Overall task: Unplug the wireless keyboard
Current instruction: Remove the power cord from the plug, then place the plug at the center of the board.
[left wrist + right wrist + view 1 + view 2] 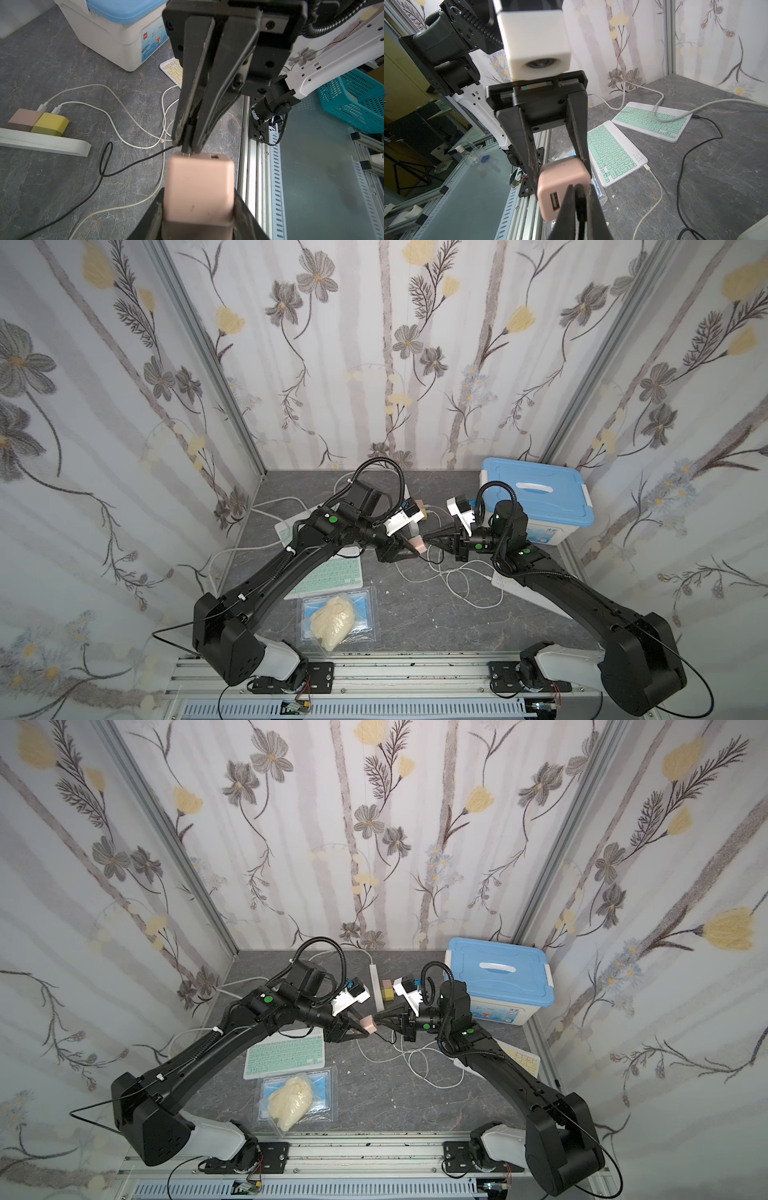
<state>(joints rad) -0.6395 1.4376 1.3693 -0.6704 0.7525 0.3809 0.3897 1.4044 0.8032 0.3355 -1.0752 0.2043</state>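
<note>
Pull-out step. The left claw (559,168) clamps the pink charger cube (199,187) by its sides, held off the worktop (415,614) mid-scene between the arms. The right claw (188,143) is pinched almost shut on the black USB plug (580,197) at the cube's face. A sliver of metal tongue shows in the left wrist view, so the plug looks partly out, not free. Its black cable (101,172) trails down to the far mint keyboard (652,122), flat on the worktop, partly under the left arm.

Next: draw the plug straight off the cube while left holds firm; a skewed pull could jam it.

Around:
- second mint keyboard (610,151)
- power strip (41,143) with two more chargers (51,124)
- blue-lidded storage box (536,497)
- bagged packet (332,620)

Loose white cables (93,84) lie below the claws, a snag risk. Nothing blocks the pull itself.
</note>
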